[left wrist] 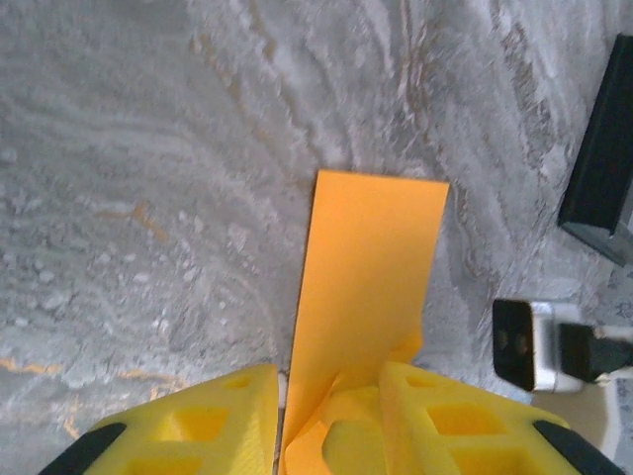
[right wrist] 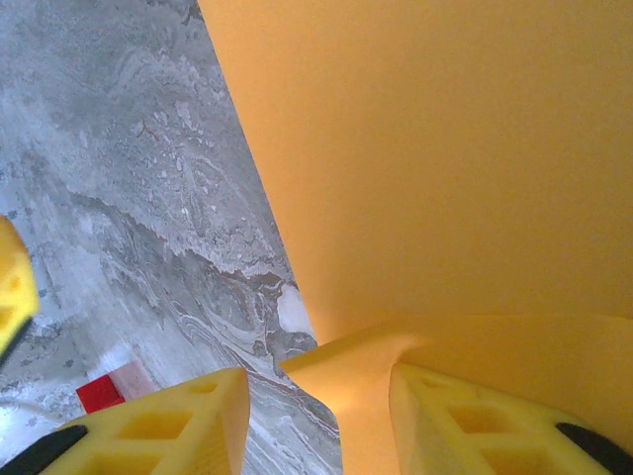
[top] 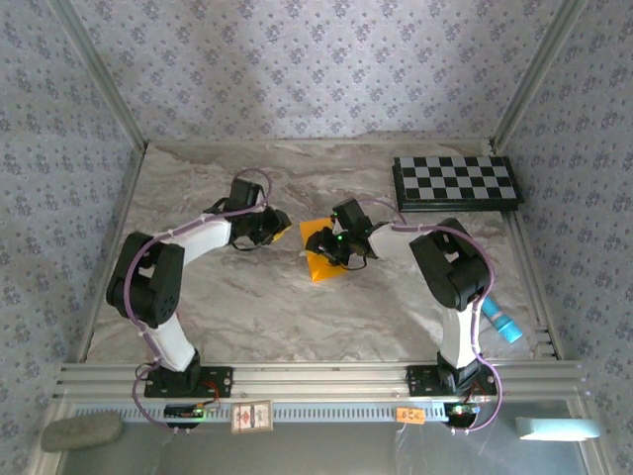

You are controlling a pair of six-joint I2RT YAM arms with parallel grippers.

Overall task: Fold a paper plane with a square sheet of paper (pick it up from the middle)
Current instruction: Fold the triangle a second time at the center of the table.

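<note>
No legible text anywhere. Orange sticker (top: 410, 416) and small tag (top: 252, 417) on the front rail (top: 326, 380): print too small to read.

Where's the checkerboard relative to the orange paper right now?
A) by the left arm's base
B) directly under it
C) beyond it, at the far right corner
C: the top view shows the checkerboard at the far right corner of the table, well apart from the paper lying near the middle.
</note>
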